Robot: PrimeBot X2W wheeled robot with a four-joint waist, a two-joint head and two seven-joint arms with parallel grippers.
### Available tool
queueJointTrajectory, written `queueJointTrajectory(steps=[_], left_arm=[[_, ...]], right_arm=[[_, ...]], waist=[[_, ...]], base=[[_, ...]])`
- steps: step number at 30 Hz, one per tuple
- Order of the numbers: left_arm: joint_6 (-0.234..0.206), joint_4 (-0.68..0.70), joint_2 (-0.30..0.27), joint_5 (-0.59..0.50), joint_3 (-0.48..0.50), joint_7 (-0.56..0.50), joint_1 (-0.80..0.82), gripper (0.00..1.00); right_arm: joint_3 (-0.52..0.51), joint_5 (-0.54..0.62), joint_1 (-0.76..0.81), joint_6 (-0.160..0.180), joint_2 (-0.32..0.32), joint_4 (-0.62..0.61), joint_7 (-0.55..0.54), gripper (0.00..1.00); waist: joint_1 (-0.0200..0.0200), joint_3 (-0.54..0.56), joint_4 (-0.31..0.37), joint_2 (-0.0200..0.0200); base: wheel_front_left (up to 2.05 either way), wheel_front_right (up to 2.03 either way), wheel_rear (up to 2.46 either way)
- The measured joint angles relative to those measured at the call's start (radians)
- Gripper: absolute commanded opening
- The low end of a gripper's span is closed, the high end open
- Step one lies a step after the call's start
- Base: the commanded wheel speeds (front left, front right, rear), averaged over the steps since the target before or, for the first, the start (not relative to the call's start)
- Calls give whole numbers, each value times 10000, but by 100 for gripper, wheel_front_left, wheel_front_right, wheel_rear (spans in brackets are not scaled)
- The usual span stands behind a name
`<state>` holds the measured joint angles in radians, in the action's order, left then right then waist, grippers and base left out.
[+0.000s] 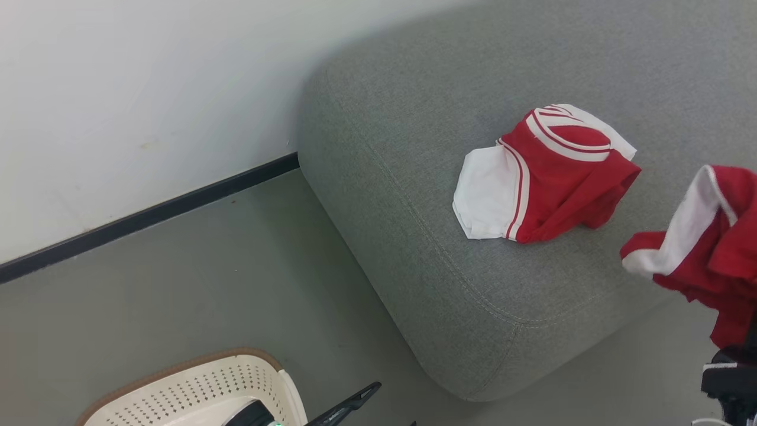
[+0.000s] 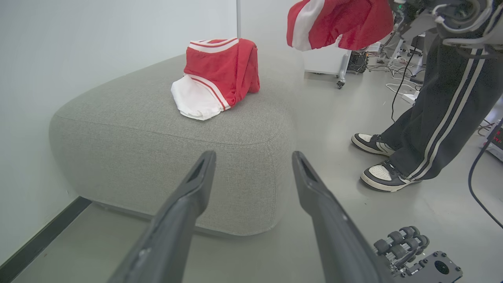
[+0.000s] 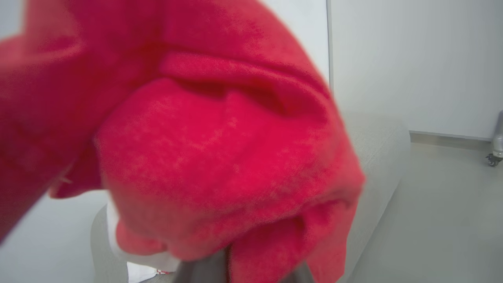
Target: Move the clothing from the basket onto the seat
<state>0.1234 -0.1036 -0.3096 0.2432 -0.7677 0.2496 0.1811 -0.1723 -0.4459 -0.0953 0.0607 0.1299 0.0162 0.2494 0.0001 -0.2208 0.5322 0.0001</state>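
Main worry here: the second piece of clothing hangs in the air off the right near edge of the seat, not properly over it. If it gets let go at this spot, I reckon half of it slides down the rounded side onto the floor. It's also bunched right over the right gripper, so the fabric could snag on the fingers and get dragged back when the arm pulls away. There's a person's feet on the floor just right of the seat too, so a wide swing that way looks like a bad idea. The right gripper is pinched nearly closed on that red bundle, with the white trim flopping out toward the left. The left gripper has its jaws spread wide with nothing in them, sitting low by the basket at the near left and pointing at the seat's front. One garment already lies on the seat, toward the far right, close beside the held one.
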Motion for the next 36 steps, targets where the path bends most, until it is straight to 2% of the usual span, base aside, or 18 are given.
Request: queueJointTrajectory(steps=[9,20,30,36], left_arm=[[0,188,-468,-19,96,2,261,100],[12,545,-995,-33,132,2,276,100],[13,819,-1419,-90,148,2,410,100],[13,926,-1609,-96,167,2,478,100]], right_arm=[[-514,-1076,-1960,-529,217,1262,44,0],[-650,-1269,-4731,-880,1030,2811,73,0],[-821,-1358,-6779,-869,1682,4518,71,0],[-700,-1154,-7687,-738,1801,5327,73,0]], waist=[[1,-609,-409,0],[0,-1290,-890,0],[0,-1927,-1127,0],[1,-2322,-1319,1]], base=[[0,0,0],[0,0,0],[0,0,0],[0,0,0]])
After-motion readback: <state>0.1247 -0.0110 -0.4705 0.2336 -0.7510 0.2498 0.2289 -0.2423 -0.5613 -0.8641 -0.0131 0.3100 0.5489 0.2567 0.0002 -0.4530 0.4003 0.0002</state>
